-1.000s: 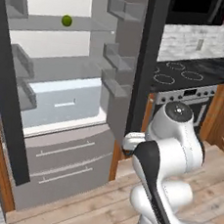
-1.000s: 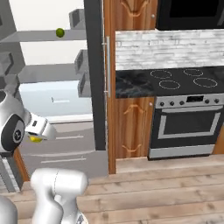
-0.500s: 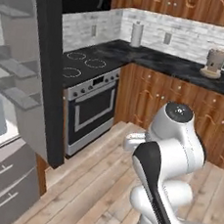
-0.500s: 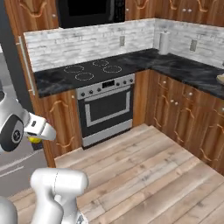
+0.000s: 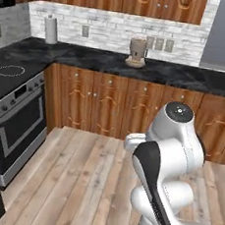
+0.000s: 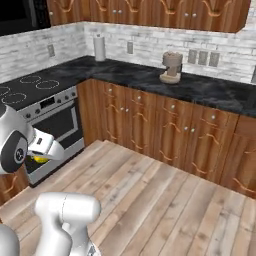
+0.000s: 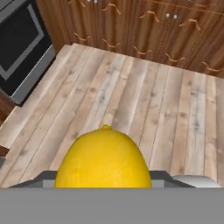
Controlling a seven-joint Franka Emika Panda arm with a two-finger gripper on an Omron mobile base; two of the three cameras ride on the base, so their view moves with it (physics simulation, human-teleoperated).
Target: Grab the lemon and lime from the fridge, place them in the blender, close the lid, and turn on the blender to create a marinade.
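The lemon [image 7: 103,159], bright yellow and slightly oval, sits low in the middle of the hand view, above the wooden floor. In the right base view the lemon [image 6: 38,159] peeks out yellow under the white hand, and my gripper [image 6: 42,154] is shut on it at the left, level with the oven front. The arm [image 5: 173,141] is folded close to the base. The lime and the inside of the fridge are out of view.
A black counter [image 5: 91,57] on wooden cabinets runs along the back wall, with a paper towel roll [image 5: 51,29] and a small brown appliance [image 5: 137,53] on it. A stove with an oven [image 5: 12,123] stands at the left. Plank floor [image 5: 88,171] lies open ahead.
The whole picture has swung: the base turned away from the open fridge, past the stove, to face the counter corner. The lemon stays in the gripper.
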